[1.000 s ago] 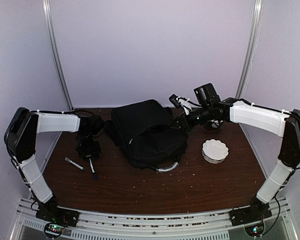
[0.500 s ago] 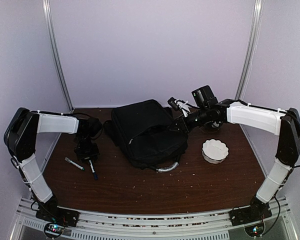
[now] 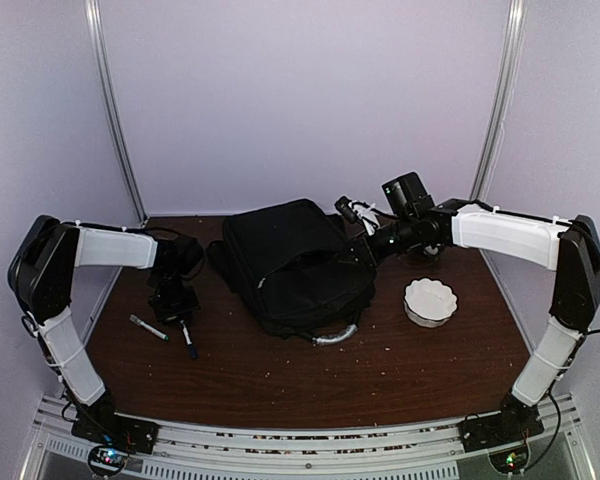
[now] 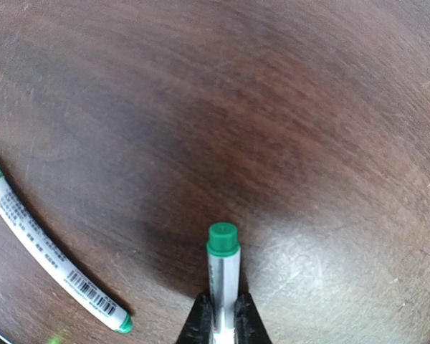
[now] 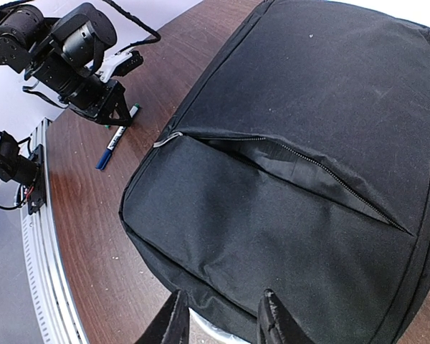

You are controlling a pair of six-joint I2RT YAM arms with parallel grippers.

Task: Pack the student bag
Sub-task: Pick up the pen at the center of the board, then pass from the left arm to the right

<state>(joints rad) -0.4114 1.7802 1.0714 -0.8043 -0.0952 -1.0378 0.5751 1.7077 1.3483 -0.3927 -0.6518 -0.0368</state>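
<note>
The student bag (image 3: 295, 265) is a large black backpack lying flat in the middle of the table, with its grey-silver handle (image 3: 335, 337) toward the front. Its front pocket zip (image 5: 301, 161) gapes partly open. My left gripper (image 4: 223, 322) is shut on a white marker with a blue cap (image 4: 223, 265), low over the table left of the bag. A second white marker (image 4: 50, 254) lies loose beside it. My right gripper (image 5: 222, 322) hangs open above the bag's near edge, with only fabric showing between its fingers (image 5: 272, 319).
A white scalloped bowl (image 3: 430, 300) stands on the table right of the bag. The two markers (image 3: 148, 327) lie at the front left. Crumbs dot the brown tabletop (image 3: 280, 380). White walls close in the back and sides.
My left gripper's jaws have closed onto the blue-capped marker. The right arm has shifted slightly over the bag.
</note>
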